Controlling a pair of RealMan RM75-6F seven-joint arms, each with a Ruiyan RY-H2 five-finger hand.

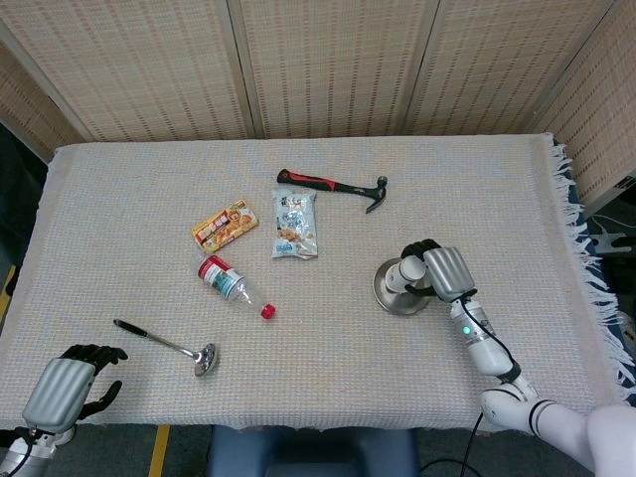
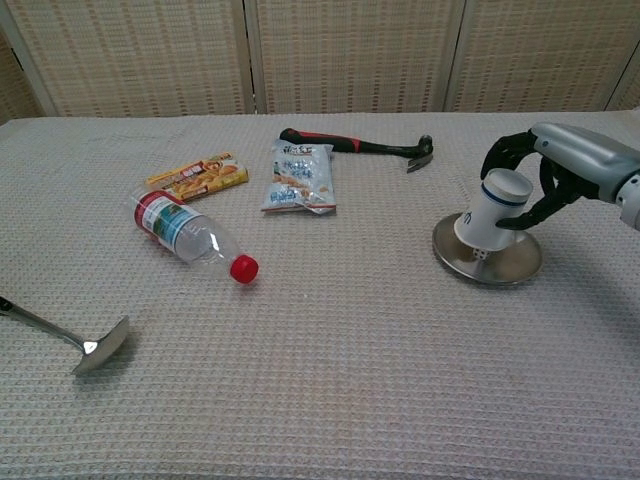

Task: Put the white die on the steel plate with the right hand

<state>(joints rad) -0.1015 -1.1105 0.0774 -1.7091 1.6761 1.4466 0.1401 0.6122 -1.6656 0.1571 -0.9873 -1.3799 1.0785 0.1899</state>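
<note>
Head view first. My right hand (image 1: 444, 273) is at the right side of the table, and its fingers wrap around a white cup (image 1: 396, 275). The cup sits over the steel plate (image 1: 388, 300). I cannot see the white die from up here, because the cup and hand hide that spot. My left hand (image 1: 60, 393) is far off at the near left corner, with its fingers curled in and nothing in it. So the right hand is the near one, by a lot.

Chest view next. The right hand (image 2: 562, 168) grips the cup (image 2: 497, 208) from the right side, with fingers over the top and thumb lower down. The cup leans a bit, and its lower edge looks lifted off the plate (image 2: 512, 270). Just under that edge I see a tiny white cube with dots, the white die (image 2: 481, 255). It rests on the plate, a little to the left of and below my hand. A die is the same on all sides, so there is no long way to line up.

I think the die is already where it should be. The cup must come away gently so it does not knock the die.
</note>
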